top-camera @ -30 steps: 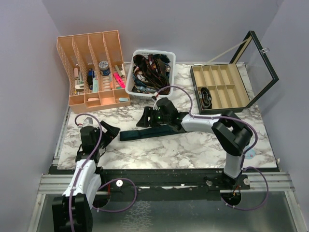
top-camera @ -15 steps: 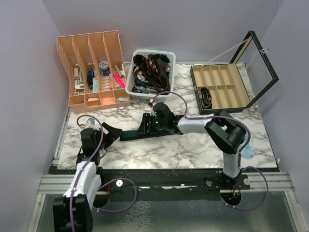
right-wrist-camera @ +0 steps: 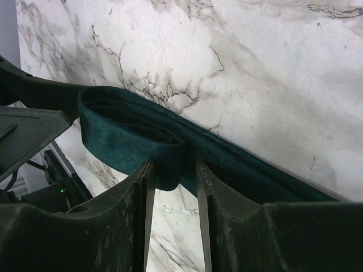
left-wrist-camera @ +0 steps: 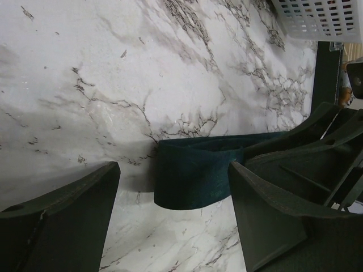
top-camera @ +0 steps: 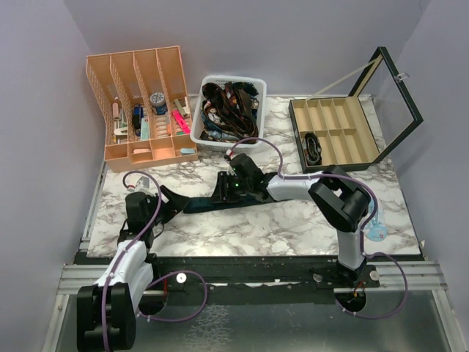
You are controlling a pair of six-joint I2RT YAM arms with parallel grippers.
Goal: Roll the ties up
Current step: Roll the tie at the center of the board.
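A dark teal tie [top-camera: 199, 203] lies flat on the marble table [top-camera: 293, 220], left of centre. My right gripper [top-camera: 222, 188] is closing on a folded-over loop of the tie [right-wrist-camera: 130, 133], between its fingertips [right-wrist-camera: 172, 170] just above the table. My left gripper [top-camera: 171, 202] is open wide, and the tie's folded left end [left-wrist-camera: 193, 175] lies on the table between its two fingers [left-wrist-camera: 68, 215] without touching them. The right gripper's dark fingers [left-wrist-camera: 317, 141] show close behind that end.
A white basket [top-camera: 212, 79] full of tangled ties stands at the back centre. An orange desk organiser [top-camera: 139, 103] is at the back left. An open compartment box [top-camera: 333, 132] with one rolled item [top-camera: 313, 147] and a raised lid [top-camera: 392, 88] is at the back right.
My right gripper has moved left and down onto the tie. My left gripper has edged right, up to the tie's left end.
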